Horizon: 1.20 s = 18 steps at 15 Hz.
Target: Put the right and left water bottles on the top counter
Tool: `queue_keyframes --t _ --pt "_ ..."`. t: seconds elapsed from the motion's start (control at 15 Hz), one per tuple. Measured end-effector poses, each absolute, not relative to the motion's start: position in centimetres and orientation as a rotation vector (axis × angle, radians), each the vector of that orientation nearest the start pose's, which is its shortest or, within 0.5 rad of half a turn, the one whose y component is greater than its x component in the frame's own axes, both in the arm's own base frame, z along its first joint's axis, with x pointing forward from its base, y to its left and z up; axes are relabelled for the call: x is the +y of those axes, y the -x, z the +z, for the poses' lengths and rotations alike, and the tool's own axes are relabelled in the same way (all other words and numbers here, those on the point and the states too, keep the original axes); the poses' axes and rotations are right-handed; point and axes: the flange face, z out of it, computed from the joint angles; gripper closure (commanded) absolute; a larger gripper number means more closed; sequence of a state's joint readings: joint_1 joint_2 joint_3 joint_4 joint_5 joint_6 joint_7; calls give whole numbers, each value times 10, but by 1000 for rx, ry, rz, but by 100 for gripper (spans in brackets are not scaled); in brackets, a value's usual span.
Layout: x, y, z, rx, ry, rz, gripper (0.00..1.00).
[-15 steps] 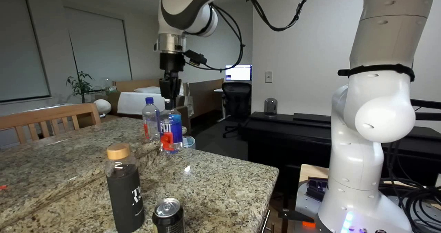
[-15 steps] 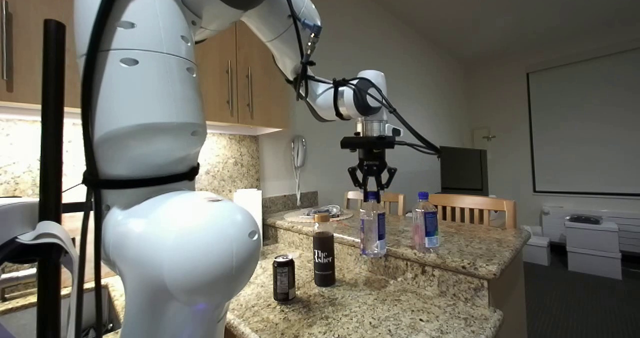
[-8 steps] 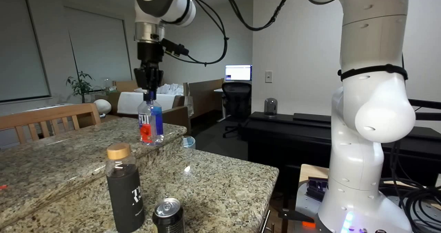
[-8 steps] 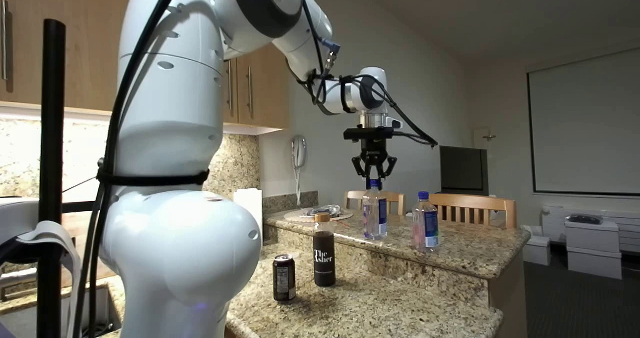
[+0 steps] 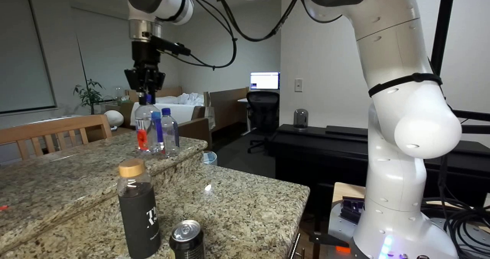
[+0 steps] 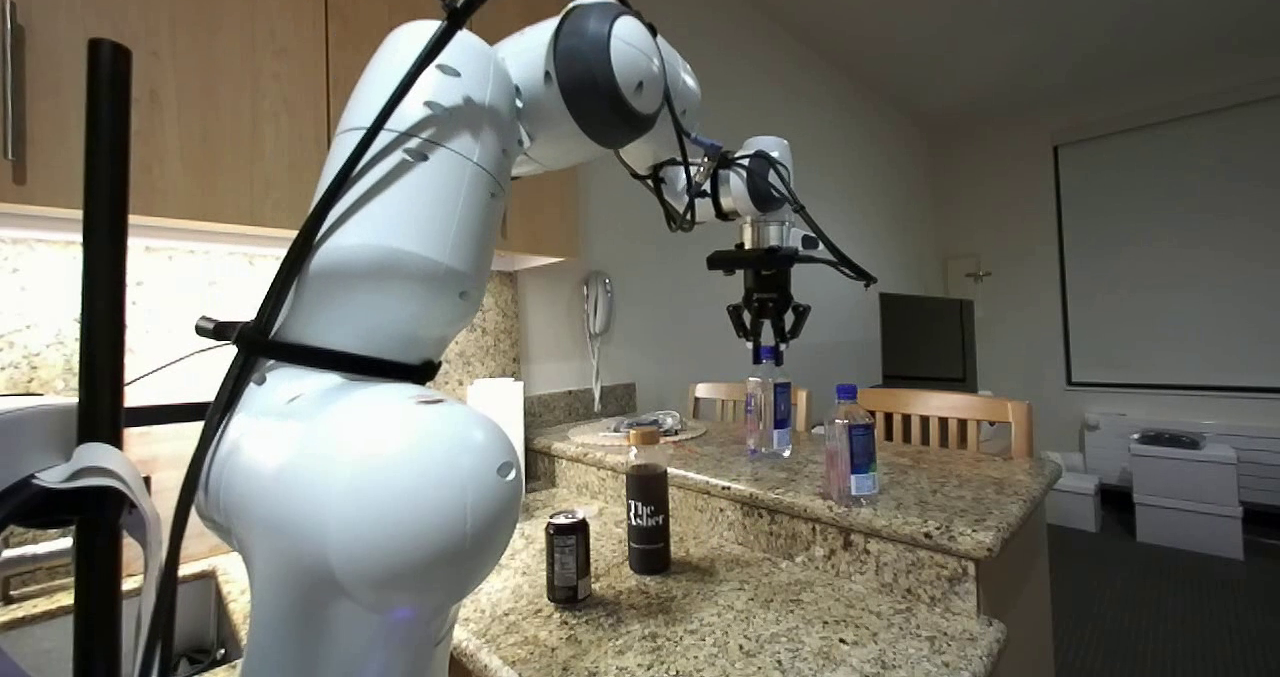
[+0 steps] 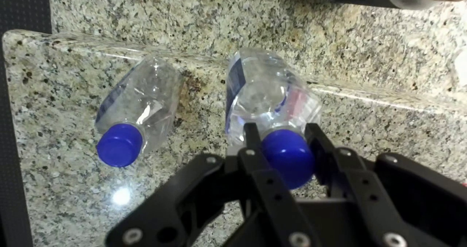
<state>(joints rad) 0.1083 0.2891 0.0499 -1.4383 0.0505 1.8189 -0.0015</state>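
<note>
1. My gripper (image 6: 768, 355) pinches the blue cap (image 7: 288, 159) of one water bottle (image 6: 769, 412), upright over the top counter (image 6: 960, 487); I cannot tell whether its base touches.
2. The other water bottle (image 6: 851, 452) stands on the top counter, near the edge.
3. The dark flask (image 6: 648, 522) and black can (image 6: 568, 559) stand below the top counter.

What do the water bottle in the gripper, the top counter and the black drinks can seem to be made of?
Gripped water bottle: probably clear, glossy plastic; see-through body with glinting highlights.
Top counter: polished granite, or a close imitation; speckled grain and bright reflections.
Black drinks can: likely aluminium; shiny silvery lid, dark printed side.
</note>
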Motion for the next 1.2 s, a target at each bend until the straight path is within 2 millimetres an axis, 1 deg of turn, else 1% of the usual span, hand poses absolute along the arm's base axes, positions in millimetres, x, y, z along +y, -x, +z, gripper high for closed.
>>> queue_keyframes --t 0.33,0.67,0.93,1.07,1.2 --pt "100 -687 523 -112 3065 -94 85" --pt "100 -717 498 -46 3065 -79 85" --pt "107 -728 482 -50 3065 -71 85" --pt "109 -731 479 -52 3066 -74 85" --pt "111 -731 481 -52 3066 -82 86"
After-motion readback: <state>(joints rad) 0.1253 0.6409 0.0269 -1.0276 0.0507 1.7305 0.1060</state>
